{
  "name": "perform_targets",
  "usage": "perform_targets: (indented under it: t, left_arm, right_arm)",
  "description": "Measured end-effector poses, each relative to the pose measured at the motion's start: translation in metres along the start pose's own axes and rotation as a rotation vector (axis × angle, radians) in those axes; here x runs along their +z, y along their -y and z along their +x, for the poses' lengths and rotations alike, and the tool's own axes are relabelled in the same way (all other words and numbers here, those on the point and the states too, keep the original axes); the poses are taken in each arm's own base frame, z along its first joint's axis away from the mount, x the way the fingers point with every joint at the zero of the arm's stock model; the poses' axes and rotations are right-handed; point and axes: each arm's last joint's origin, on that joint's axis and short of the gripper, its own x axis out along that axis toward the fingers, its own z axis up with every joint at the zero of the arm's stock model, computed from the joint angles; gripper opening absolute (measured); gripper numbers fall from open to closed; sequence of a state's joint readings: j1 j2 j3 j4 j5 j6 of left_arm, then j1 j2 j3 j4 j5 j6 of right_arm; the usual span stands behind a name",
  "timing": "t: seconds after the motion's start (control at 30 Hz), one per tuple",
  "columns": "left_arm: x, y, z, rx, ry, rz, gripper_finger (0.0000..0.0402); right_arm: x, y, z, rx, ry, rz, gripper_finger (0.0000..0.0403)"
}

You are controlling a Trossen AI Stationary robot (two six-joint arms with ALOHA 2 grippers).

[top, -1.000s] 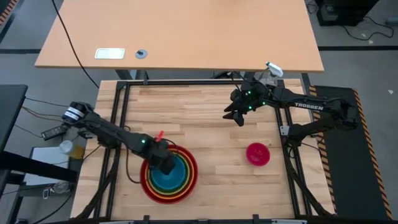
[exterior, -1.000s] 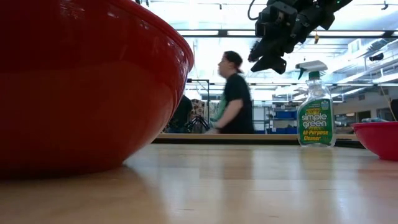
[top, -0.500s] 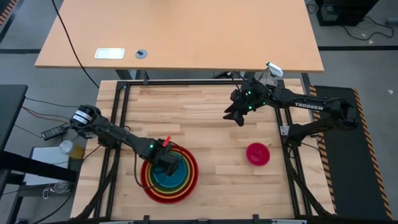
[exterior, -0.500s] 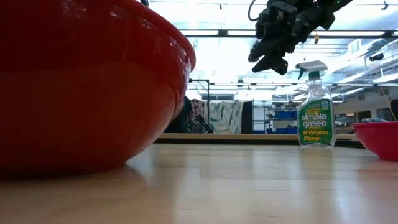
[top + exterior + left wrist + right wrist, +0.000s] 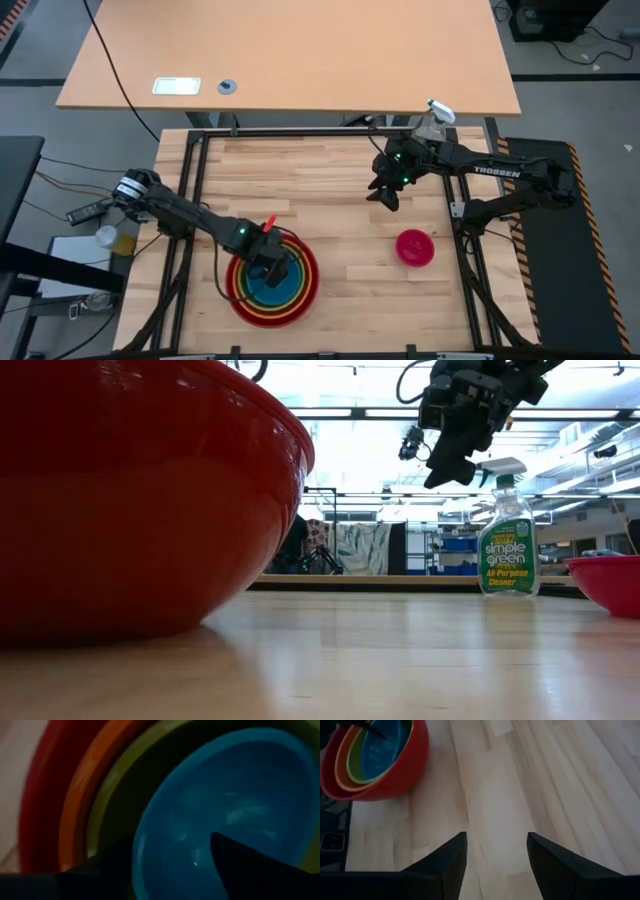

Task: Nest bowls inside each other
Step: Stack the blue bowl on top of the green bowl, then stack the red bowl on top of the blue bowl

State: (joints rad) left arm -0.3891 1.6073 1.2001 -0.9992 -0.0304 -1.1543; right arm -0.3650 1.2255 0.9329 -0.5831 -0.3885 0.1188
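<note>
Four bowls (image 5: 274,283) now sit nested on the table (image 5: 320,190) — the left gripper (image 5: 277,272) has just opened its fingers, releasing the blue bowl (image 5: 225,805). Only the pink bowl (image 5: 414,247) remains apart; the right gripper (image 5: 388,197), fingers open, hovers near it.

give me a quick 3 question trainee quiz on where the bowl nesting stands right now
1. True or false: the blue bowl sits inside the lime green bowl.
2. Which bowl lies apart from the stack? A magenta-pink bowl B orange bowl C red bowl
3. Fill in: the left gripper is over the stack with its fingers ____.

Key
1. True
2. A; it lies alone on the table, near the right gripper, which holds nothing.
3. open
</note>
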Motion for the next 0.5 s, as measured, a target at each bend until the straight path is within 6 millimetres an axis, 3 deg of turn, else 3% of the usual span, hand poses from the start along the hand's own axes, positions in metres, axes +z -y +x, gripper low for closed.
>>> perform_targets:
  t: [0.23, 0.37, 0.5]
  left_arm:
    - [0.004, 0.0, -0.039, 0.09, -0.015, 0.161, 0.026]
    - [0.001, -0.003, -0.066, 0.113, 0.131, 0.277, 0.025]
    - [-0.001, -0.018, -0.089, 0.12, 0.28, 0.371, 0.0238]
  right_arm:
    - [-0.007, -0.002, 0.001, -0.011, -0.072, -0.023, 0.0213]
    - [-0.016, -0.011, 0.001, -0.078, -0.172, -0.058, 0.0213]
    - [-0.012, -0.023, -0.002, -0.129, -0.181, -0.044, 0.0213]
